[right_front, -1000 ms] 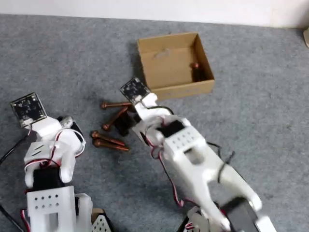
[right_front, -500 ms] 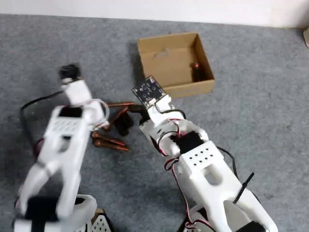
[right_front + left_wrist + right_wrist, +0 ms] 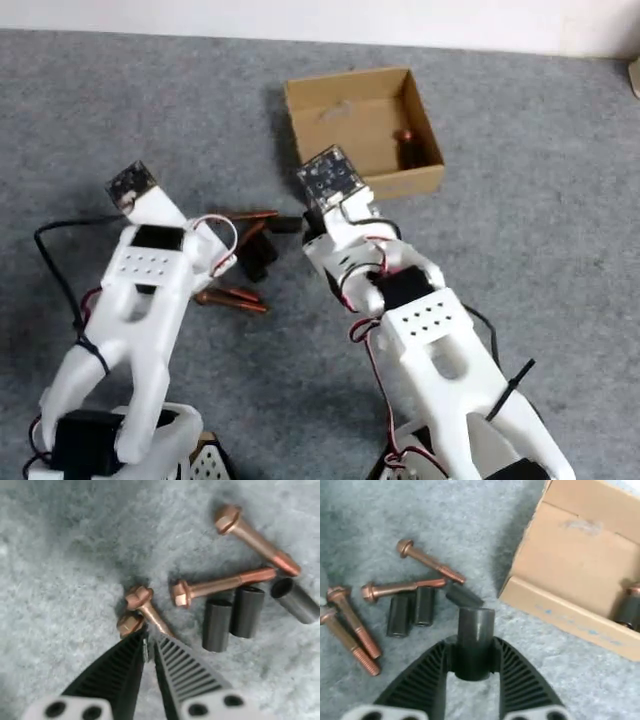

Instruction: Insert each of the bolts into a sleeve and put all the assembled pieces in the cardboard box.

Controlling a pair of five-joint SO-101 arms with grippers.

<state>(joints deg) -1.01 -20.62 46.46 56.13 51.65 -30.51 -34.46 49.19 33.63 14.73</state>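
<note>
Sleeve clamped in right jaws, plainest in right wrist view.

Bolts and sleeves lie between the left arm and right arm, near the cardboard box.

White arms, red-black cables; left claw black, ribbed (right claw alike).
</note>
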